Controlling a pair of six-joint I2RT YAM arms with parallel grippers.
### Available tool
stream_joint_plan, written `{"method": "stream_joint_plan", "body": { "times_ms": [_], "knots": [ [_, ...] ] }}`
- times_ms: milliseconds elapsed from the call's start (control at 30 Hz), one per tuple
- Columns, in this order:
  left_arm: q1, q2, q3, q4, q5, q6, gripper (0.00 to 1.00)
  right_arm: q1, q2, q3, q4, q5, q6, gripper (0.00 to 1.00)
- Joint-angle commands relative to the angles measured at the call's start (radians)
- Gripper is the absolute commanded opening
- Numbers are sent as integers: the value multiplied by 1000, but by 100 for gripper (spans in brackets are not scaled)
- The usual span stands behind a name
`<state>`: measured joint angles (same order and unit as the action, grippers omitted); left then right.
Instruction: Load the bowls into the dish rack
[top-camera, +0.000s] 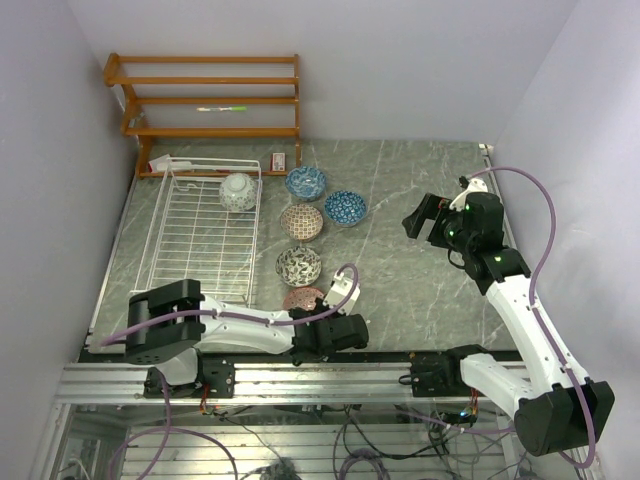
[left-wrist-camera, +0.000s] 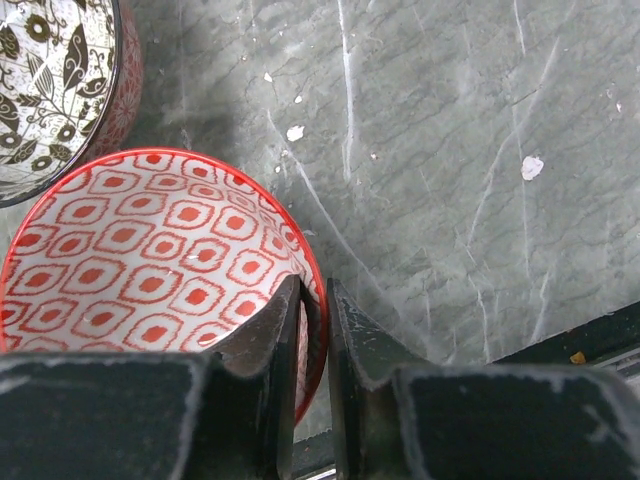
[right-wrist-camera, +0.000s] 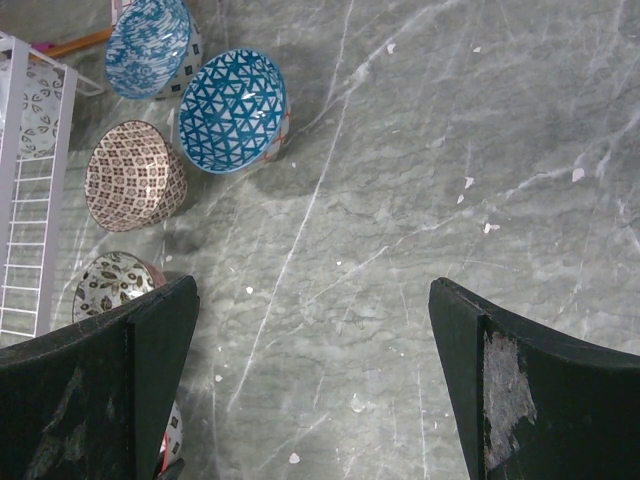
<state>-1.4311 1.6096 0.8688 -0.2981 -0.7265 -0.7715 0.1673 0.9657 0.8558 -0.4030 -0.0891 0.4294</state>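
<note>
Your left end effector (left-wrist-camera: 313, 290) is clamped on the rim of the small round red-patterned ceramic bowl (left-wrist-camera: 150, 250) on the worktop, just right of the near corner of the white wire dish rack (top-camera: 200, 250), so load leftward; your right end effector (right-wrist-camera: 312, 295) hangs wide open, well apart.

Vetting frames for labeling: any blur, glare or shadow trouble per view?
Top external: even light, sharp, dish rack wires clear. Left wrist: red bowl crisp; left gripper fingers dark, soft up close. Right wrist: blue triangle-patterned bowl sharp, soft shadow beside it; right gripper fingers slightly blurred. No harsh glare anywhere.
</note>
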Motion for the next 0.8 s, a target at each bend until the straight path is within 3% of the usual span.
{"method": "stream_joint_plan", "body": {
  "times_ms": [0,100,400,533,767],
  "knots": [
    [-5,38,15,-11,-34,-44,22,-7,-16,-11,7,8,-3,100],
    [-10,34,13,-8,-33,-49,8,-6,-20,-8,-2,13,-6,100],
    [1,-147,164,-39,-62,158,7,-7,-24,15,-2,4,-4,100],
    [181,-306,121,100,106,242,7,-7,-24,14,-2,-10,-1,100],
    [614,-530,53,249,488,245,7,-8,-22,13,12,-46,3,100]
  ]
}}
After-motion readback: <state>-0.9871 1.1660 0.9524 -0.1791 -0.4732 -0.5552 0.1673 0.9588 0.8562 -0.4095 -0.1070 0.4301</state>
